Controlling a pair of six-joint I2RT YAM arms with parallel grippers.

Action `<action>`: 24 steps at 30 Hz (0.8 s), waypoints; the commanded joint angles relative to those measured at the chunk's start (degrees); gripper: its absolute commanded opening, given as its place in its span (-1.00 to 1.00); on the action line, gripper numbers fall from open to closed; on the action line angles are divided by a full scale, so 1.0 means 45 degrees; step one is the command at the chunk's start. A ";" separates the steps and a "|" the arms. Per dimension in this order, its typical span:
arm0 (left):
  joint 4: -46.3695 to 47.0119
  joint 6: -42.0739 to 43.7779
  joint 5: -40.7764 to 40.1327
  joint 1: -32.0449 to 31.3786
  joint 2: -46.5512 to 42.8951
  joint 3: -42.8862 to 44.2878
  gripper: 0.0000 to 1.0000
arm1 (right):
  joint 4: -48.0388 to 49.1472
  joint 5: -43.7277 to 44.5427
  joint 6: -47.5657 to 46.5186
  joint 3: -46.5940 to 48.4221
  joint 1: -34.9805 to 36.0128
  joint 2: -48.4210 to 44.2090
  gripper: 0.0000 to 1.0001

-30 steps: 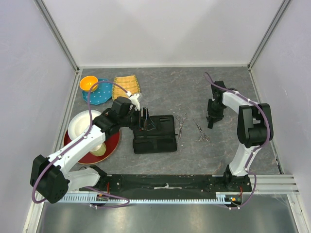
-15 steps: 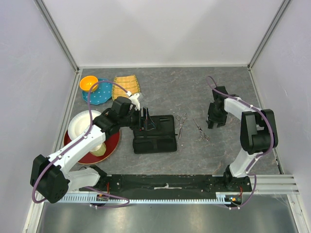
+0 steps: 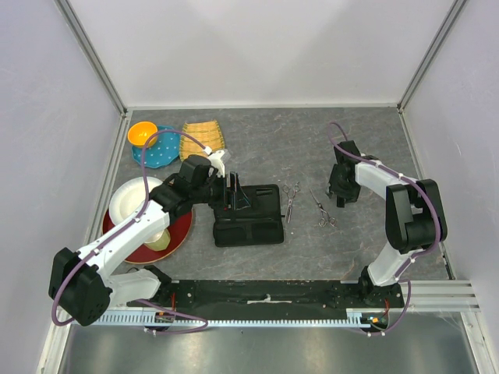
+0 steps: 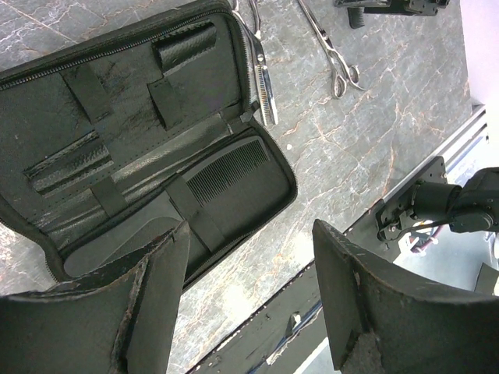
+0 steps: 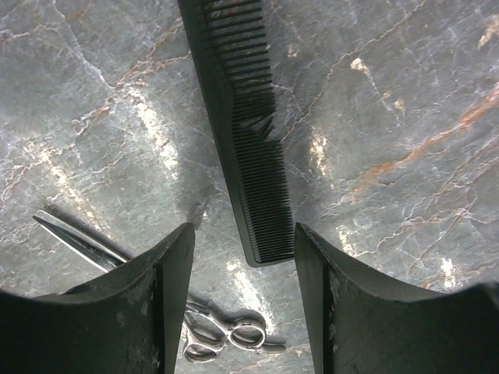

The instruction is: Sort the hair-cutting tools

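While left gripper (image 4: pixel 251 231), right gripper (image 5: pixel 243 231) jaws stand released: two scissors (image 3: pixel 289 201) (image 3: pixel 323 210), two combs (image 4: pixel 234 175) (image 5: pixel 249 156), one case (image 3: pixel 265 227).

Bright overhead light, soft shadows, patchy glare

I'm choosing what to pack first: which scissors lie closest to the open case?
The left scissors, lying just off the right edge of the black case; the right scissors sit clearly farther from it.
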 commanded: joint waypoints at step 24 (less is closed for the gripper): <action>0.0401 -0.0231 0.0307 0.0066 0.0047 -0.0085 0.43 | -0.0036 0.1006 -0.1408 0.0413 -0.0080 -0.0015 0.12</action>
